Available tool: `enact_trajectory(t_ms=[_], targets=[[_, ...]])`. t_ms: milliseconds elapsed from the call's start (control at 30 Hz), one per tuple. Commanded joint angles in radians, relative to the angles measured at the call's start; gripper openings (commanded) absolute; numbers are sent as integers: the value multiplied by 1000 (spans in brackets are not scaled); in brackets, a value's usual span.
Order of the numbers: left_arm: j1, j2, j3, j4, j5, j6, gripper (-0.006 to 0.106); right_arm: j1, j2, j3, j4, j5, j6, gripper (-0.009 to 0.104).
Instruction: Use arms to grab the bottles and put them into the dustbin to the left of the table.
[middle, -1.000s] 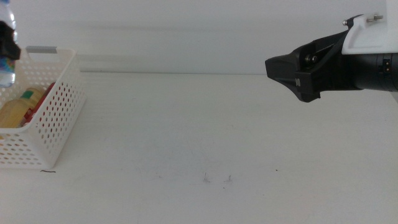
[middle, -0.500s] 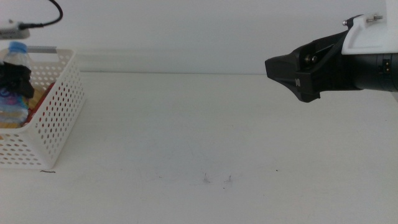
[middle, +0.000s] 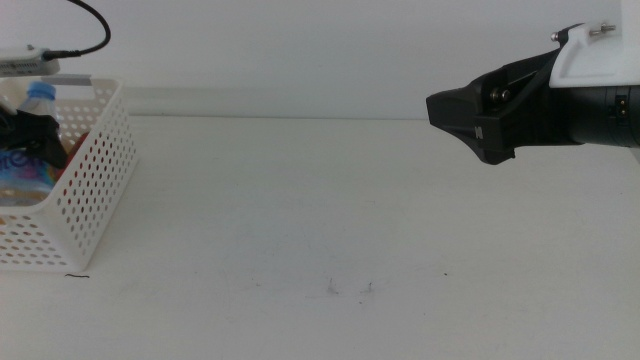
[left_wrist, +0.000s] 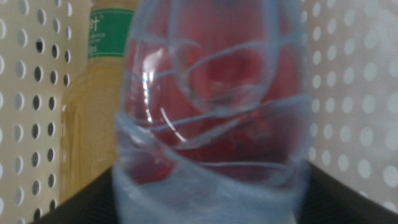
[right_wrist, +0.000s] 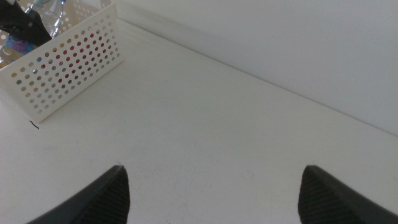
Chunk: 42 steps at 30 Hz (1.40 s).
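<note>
Clamped in the left end effector (middle: 30, 135), the small clear water bottle (left_wrist: 211, 106) with its blue cap is held tilted inside the white dustbin (middle: 90, 175) at the left edge of the bench (middle: 330, 220). Behind it in the left wrist view, the yellow-liquid bottle (left_wrist: 93, 112) and the red drink can (left_wrist: 214, 68) are seen lying in the dustbin. The right end effector (right_wrist: 214, 186) is held spread wide above the bench, well apart from the dustbin.
</note>
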Motion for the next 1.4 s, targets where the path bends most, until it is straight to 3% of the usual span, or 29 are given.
enact_trajectory(t_ms=[0, 133, 367, 600, 767, 933, 1133, 1167, 1267, 1367], targets=[[-2, -23, -12, -12, 9, 34, 94, 1, -3, -8, -8, -8, -2, 90], [-2, -90, -12, -70, 52, 55, 94, 1, -3, -8, -8, -8, -2, 90], [-25, -341, 72, -94, 54, -2, 94, 1, -3, -8, -8, -8, -2, 90], [-112, -681, 306, -405, -117, 192, 94, 1, -3, -8, -8, -8, -2, 90], [-249, -862, 389, -416, -117, 183, 94, 1, -3, -8, -8, -8, -2, 90], [-345, -1002, 418, -353, -59, 177, 94, 1, -3, -8, -8, -6, -2, 90], [-569, -1191, 497, 90, -142, -253, 94, 1, -3, -8, -12, -6, -2, 90], [-603, -1222, 523, 127, -171, -288, 94, 1, -3, -8, -6, -6, -2, 90], [-679, -1311, 588, 195, -278, -350, 94, 1, -3, -8, -5, -6, -2, 90], [-679, -1341, 624, 188, -338, -349, 94, 1, -3, -8, -5, -6, -2, 90]])
